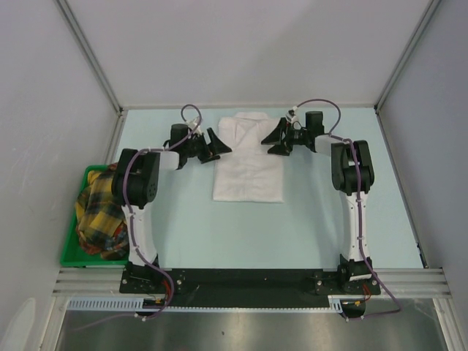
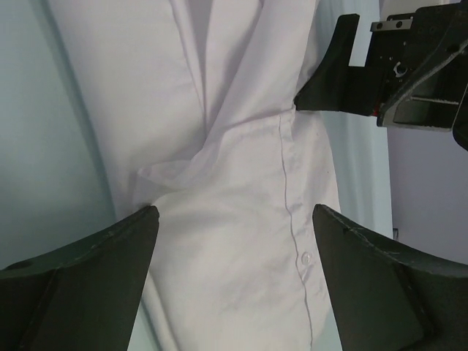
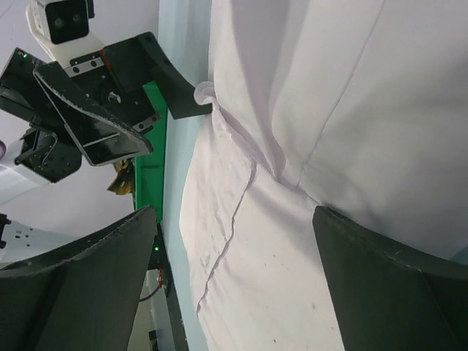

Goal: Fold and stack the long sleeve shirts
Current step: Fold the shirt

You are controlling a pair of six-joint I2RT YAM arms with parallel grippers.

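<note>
My left gripper (image 1: 218, 148) stands spread wide and holds nothing. It sits at the 10 o'clock side of the white long sleeve shirt (image 1: 248, 164). My right gripper (image 1: 272, 143) is spread just as wide and also empty, at the shirt's 2 o'clock side. The two face each other across the cloth, just below the collar (image 1: 252, 118). From each wrist I see one fingertip of the other gripper right at the shirt's edge. On the left side the hem curls up against that tip. I cannot tell whether either tip presses the cloth or only meets it.

The shirt lies folded into a rectangle in the middle of the pale blue table (image 1: 329, 219), collar toward 12 o'clock. Under my left wrist its button placket runs toward 6 o'clock, with one button (image 2: 306, 257) showing, and a crease fans out from a bunched fold.

At 8 o'clock from the shirt, well apart from it, a green bin (image 1: 71, 252) sits at the table's left edge with plaid cloth (image 1: 99, 216) heaped in it. My left arm crosses over part of that bin in the top view, so its inner side is hidden. Nothing lies between my grippers and the shirt. Both wrist views cut off the shirt's lower half.
</note>
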